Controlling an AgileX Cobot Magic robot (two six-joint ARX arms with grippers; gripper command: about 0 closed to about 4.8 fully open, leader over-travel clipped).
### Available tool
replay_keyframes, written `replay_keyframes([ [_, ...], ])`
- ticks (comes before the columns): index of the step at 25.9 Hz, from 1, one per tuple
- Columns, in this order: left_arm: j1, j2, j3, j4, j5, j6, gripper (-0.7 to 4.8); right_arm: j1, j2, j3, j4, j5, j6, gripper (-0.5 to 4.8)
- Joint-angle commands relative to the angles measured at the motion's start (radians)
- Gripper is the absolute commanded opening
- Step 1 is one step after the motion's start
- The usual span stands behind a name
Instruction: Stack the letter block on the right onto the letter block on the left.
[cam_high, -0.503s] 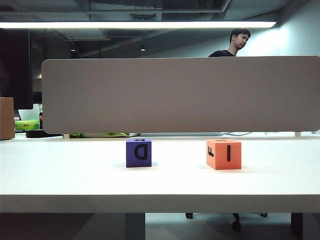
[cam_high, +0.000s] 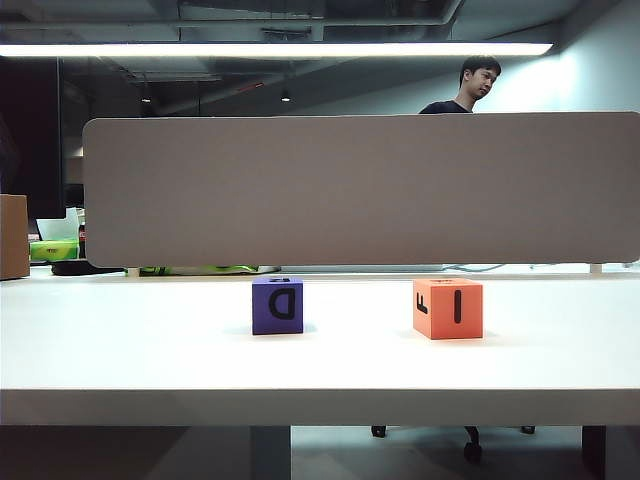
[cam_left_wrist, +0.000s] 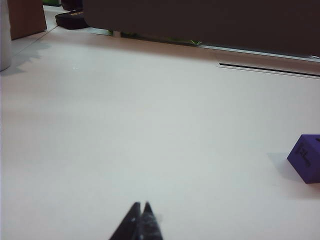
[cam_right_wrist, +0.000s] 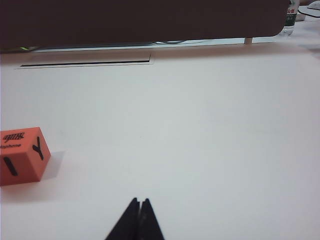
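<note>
On the smooth white table (cam_high: 120, 350) a matte purple cube (cam_high: 277, 306) with a black letter sat left of centre, well apart from a matte orange cube (cam_high: 447, 309) marked with black letters. A flat grey divider panel (cam_high: 360, 190) with rounded corners stood behind them. The left gripper (cam_left_wrist: 140, 207) hovered low over bare tabletop, its dark pointed fingertips pressed together, holding nothing. The right gripper (cam_right_wrist: 138, 202) did likewise, tips closed, away from the orange cube.
</note>
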Motion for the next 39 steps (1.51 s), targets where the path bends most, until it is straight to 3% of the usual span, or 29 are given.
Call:
replay_keyframes([
  [1, -0.001, 0.001, 0.003, 0.014, 0.004, 0.0, -0.02, -0.001, 0.0, -0.003, 0.015, 0.009, -0.089, 0.22],
  [4, 0.0, 0.001, 0.002, 0.021, -0.03, -0.006, -0.05, -0.001, 0.0, -0.003, 0.015, 0.007, -0.089, 0.22],
  [6, -0.001, 0.001, 0.005, 0.029, -0.011, -0.106, -0.04, 0.0, 0.0, -0.003, 0.018, -0.008, -0.055, 0.22],
  [9, -0.001, 0.001, 0.023, 0.045, 0.146, -0.178, -0.04, 0.0, -0.001, -0.003, 0.04, -0.096, 0.127, 0.22],
  [13, -0.002, 0.002, 0.082, 0.077, 0.442, -0.18, -0.04, 0.0, -0.001, 0.0, 0.122, -0.272, 0.412, 0.22],
  [16, -0.001, 0.002, 0.106, 0.047, 0.457, -0.174, -0.04, -0.001, -0.001, 0.032, 0.162, -0.352, 0.555, -0.09],
  [18, -0.001, 0.004, 0.113, 0.034, 0.483, -0.14, -0.04, 0.0, 0.0, 0.096, 0.117, -0.367, 0.582, -0.1],
  [24, -0.001, 0.009, 0.114, 0.002, 0.518, -0.107, -0.04, 0.0, 0.086, 0.441, -0.238, -0.391, 0.424, -0.1],
  [28, -0.001, 0.009, 0.114, 0.002, 0.517, -0.108, -0.04, 0.006, 0.433, 0.832, -0.486, -0.518, 0.239, -0.1],
  [32, -0.001, 0.009, 0.115, 0.002, 0.512, -0.108, -0.05, 0.042, 0.767, 1.162, -0.665, -0.512, 0.129, -0.09],
  [35, -0.001, 0.011, 0.116, 0.002, 0.52, -0.108, -0.04, 0.113, 0.971, 1.337, -0.715, -0.473, 0.081, 0.06],
  [39, -0.001, 0.027, 0.119, 0.001, 0.555, -0.108, -0.04, 0.222, 1.179, 1.448, -0.707, -0.46, 0.053, 0.14],
])
